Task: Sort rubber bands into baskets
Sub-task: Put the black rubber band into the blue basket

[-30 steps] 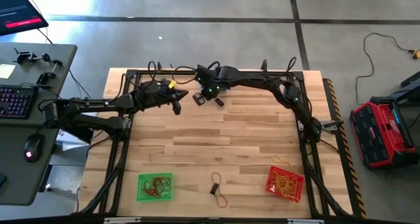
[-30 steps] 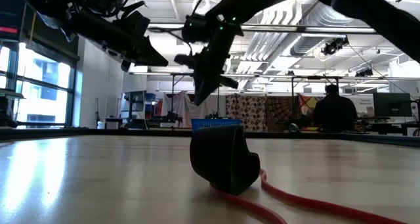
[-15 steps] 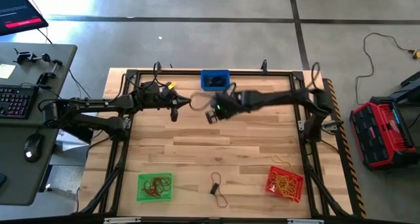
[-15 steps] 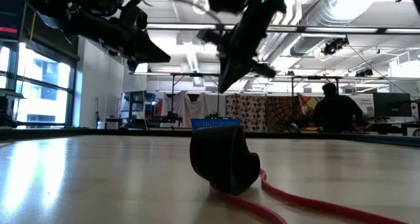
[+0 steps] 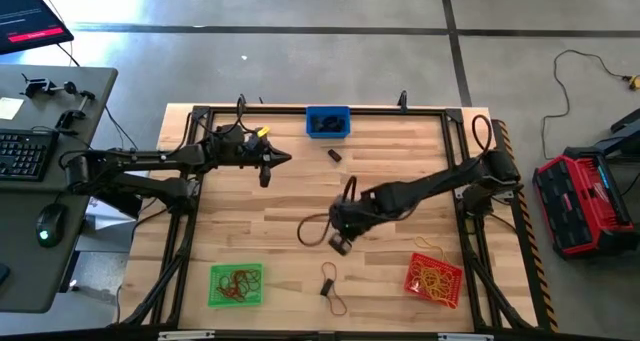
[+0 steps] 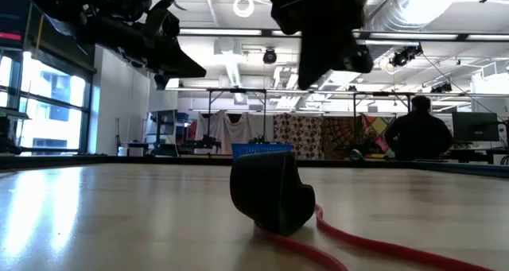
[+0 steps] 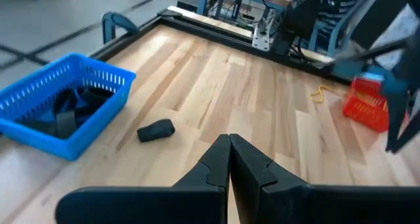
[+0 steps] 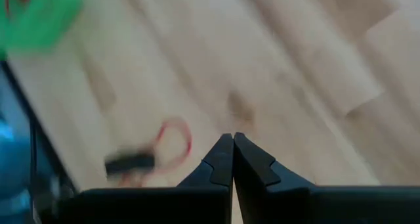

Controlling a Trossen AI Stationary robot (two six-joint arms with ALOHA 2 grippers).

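Three baskets mark the sorting stations: blue basket at the counter's far edge, green basket and red basket at the near corners. Two loose rubber bands, one black and one reddish, lie between the green and red baskets. The right gripper, fingers pressed together and empty, hovers just beyond them; pickup requires opening and descending. The left gripper, also closed, waits near the blue basket.

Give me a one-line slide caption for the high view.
Right gripper mid-table above loose rubber bands; left gripper waits near the blue basket.
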